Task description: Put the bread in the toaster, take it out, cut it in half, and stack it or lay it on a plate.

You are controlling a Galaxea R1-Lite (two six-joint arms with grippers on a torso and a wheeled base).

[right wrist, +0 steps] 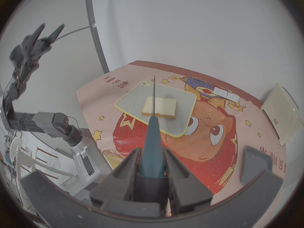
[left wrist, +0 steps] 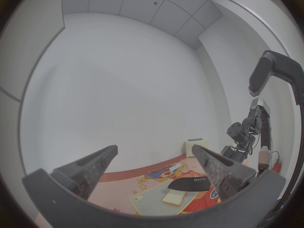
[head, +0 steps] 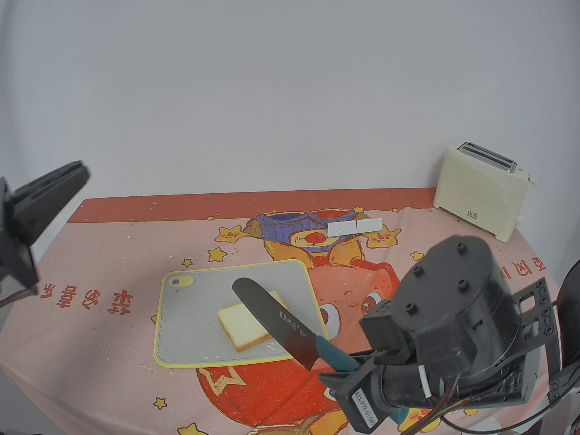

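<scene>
A slice of bread (head: 243,328) (right wrist: 160,107) (left wrist: 173,197) lies flat on a grey cutting board with a yellow rim (head: 181,327) (right wrist: 133,99). My right gripper (head: 353,373) (right wrist: 152,154) is shut on the teal handle of a black-bladed knife (head: 272,318) (right wrist: 154,95) (left wrist: 191,183). The blade reaches over the bread; whether it touches I cannot tell. My left gripper (left wrist: 155,157) (head: 45,200) is open with nothing in it, raised high off the table's left side. The cream toaster (head: 482,188) (right wrist: 281,114) stands at the back right corner.
A dark grey rectangular plate (right wrist: 256,163) lies on the cartoon-print tablecloth near the right edge, in front of the toaster. A white strip (head: 354,226) lies behind the board. Crumbs are scattered around the board.
</scene>
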